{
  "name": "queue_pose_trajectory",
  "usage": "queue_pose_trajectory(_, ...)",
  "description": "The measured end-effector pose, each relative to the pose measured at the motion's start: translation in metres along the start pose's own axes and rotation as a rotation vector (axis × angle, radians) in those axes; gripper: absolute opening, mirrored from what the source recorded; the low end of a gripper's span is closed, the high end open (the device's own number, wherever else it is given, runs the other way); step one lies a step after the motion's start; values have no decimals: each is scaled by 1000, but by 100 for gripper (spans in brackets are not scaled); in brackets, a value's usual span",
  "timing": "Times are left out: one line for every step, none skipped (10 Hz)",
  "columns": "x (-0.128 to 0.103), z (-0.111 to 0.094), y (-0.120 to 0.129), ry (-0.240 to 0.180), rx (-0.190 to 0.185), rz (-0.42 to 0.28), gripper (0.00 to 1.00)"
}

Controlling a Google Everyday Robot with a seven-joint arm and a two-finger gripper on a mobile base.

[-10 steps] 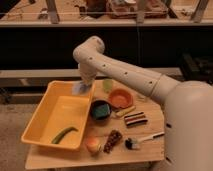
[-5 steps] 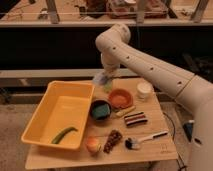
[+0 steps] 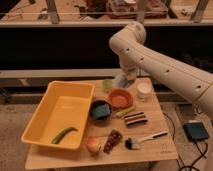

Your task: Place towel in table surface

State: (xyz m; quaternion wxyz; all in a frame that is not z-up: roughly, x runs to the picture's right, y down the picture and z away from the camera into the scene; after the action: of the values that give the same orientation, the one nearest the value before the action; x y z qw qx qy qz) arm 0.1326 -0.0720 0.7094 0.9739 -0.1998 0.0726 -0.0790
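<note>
over the back of the wooden table (image 3: 161, 126), your gripper (image 3: 126, 75) is pinching shut on the towel (image 3: 121, 82). the pale, soft, crumpled cloth is hanging just beneath it, near the green cup (image 3: 107, 85) and the round orange bowl (image 3: 120, 98). you cannot tell whether it is touching the tabletop.

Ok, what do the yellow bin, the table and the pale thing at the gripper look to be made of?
The yellow bin is likely plastic: smooth, a soft sheen, a moulded rim. The table looks like wood, with a matte, pale top. The pale thing is probably the towel, cloth by its limp, crumpled shape, just below the gripper at the table's back edge.
</note>
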Motion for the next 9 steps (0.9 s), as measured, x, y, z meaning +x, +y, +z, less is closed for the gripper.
queue_pose_trajectory(0, 0, 0, 0, 0, -1, 0)
queue_pose_trajectory(-2, 0, -1, -1, 1, -3, 0)
queue_pose_trajectory(-2, 0, -1, -1, 1, -3, 0)
queue_pose_trajectory(-1, 1, -2, -4, -2, 3, 0)
queue_pose_trajectory(4, 2, -2, -8, -13, 28, 0)
queue_pose_trajectory(15, 0, 3, -18, -34, 72, 0)
queue_pose_trajectory(30, -2, 12, -25, -56, 105, 0)
queue_pose_trajectory(46, -4, 23, -26, -71, 130, 0)
queue_pose_trajectory(68, -5, 40, -30, -93, 149, 0)
